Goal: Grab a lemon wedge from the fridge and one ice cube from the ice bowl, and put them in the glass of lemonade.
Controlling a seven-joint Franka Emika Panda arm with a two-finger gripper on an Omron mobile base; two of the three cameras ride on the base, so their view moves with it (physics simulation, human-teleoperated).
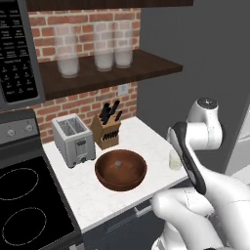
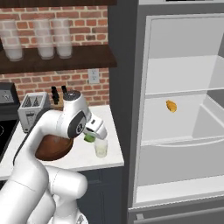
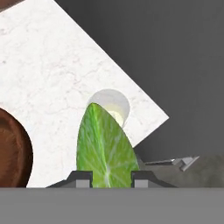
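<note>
Setting: white marble counter (image 1: 97,195) under a brick wall, between a black stove (image 1: 24,195) and the dark grey fridge (image 2: 127,87).
Fridge: door open, pale interior showing; a small orange-yellow piece (image 2: 171,106) lies on the middle shelf.
Gripper: gripper (image 2: 90,137) hangs over the counter's right end, just above the glass; in the hand view its two fingertips (image 3: 83,179) are closed against the base of the wedge.
Lemon wedge: bright green lemon wedge (image 3: 105,144) pinched between the fingertips, standing out past them; in the hand view it overlaps part of the glass's mouth, and in the right base view it sits just above and to the left of the rim (image 2: 89,138).
Glass of lemonade: short clear tumbler (image 2: 101,148) with pale liquid, upright near the counter's front right corner, just right of the bowl; also seen at (image 1: 174,160) and (image 3: 114,104).
Ice bowl: wide dark brown wooden bowl (image 1: 120,169) in front of the toaster; a pale ice cube (image 1: 117,164) rests in its middle.
Back of counter: silver toaster (image 1: 73,140) and wooden knife block (image 1: 106,129), side by side.
Shelf: three frosted glass jars (image 1: 95,49) on a dark wooden shelf.
</note>
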